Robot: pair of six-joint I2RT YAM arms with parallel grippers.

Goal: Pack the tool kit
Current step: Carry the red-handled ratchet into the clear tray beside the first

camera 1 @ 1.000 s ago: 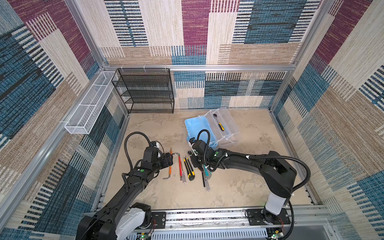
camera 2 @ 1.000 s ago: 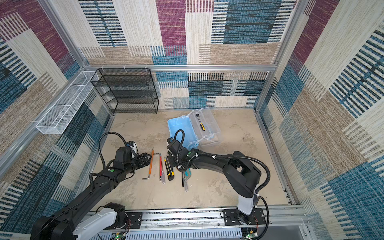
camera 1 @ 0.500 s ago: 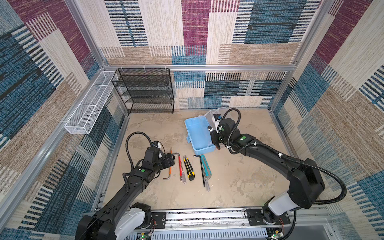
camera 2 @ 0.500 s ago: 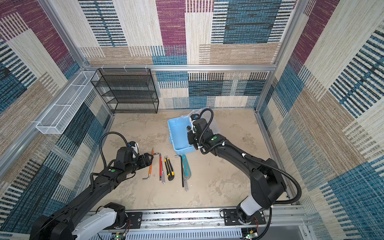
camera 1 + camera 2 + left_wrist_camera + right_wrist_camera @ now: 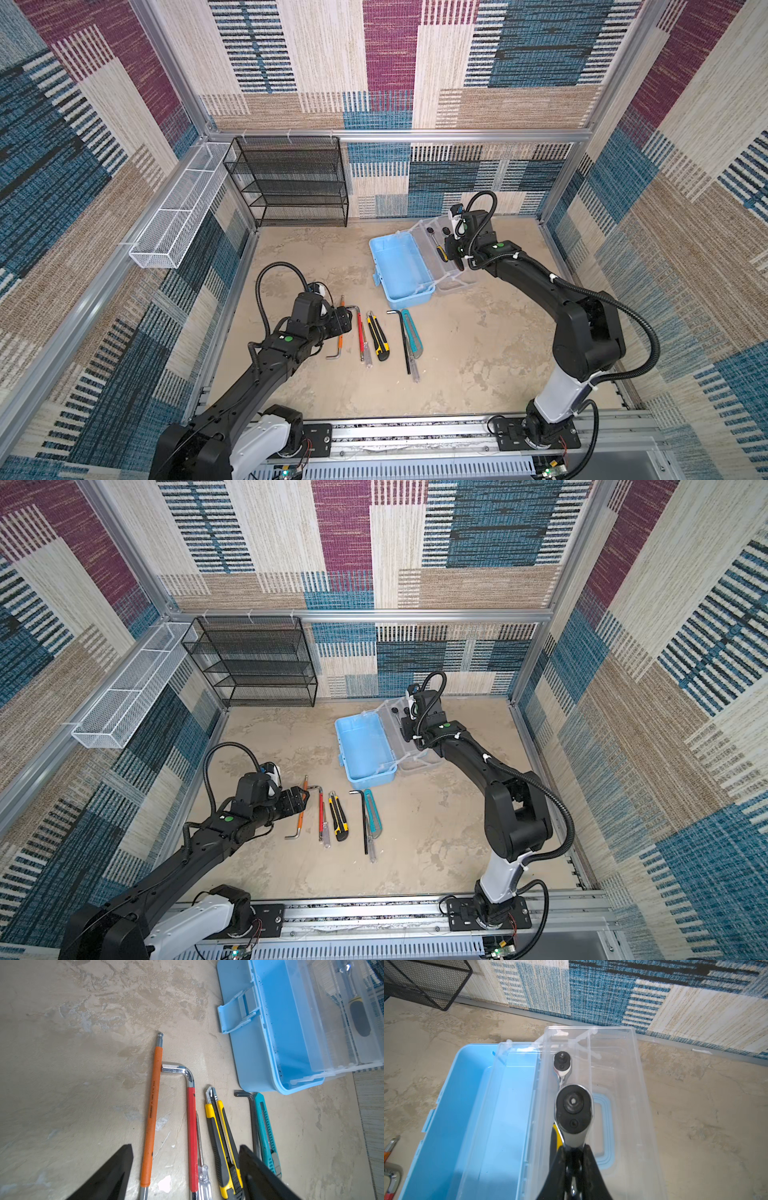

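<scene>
Patchwork carpet walls [image 5: 390, 62] boxed in a mottled beige tabletop [image 5: 478, 365], with a black mesh rack [image 5: 291, 183] at the back and a white wire basket [image 5: 178, 216] on the side wall, both unused.

Toward the back stood the tool kit's blue case [image 5: 399, 270], open, its clear lid [image 5: 618, 1076] folded out beside it. One ratchet [image 5: 562, 1061] already lay in that clear part.

The right gripper [image 5: 575, 1153] was pinched tight on the handle of a second ratchet [image 5: 574, 1109], whose head hung over the lid, just short of the first. I judged this the placing step: lower it alongside its twin, then let go.

The left gripper [image 5: 185, 1147] hovered with jaws spread wide and nothing in them, over the row of loose tools in front of the case: orange hex key [image 5: 152, 1109], red hex key [image 5: 192, 1126], clear screwdriver [image 5: 202, 1172], yellow knife [image 5: 222, 1136], black hex key [image 5: 253, 1118] and teal knife [image 5: 266, 1130]. The orange key looked the likeliest next pick. Lying flat and slim, it would call for a low, centred pinch, kept clear of the red key's bend, which touched it.
</scene>
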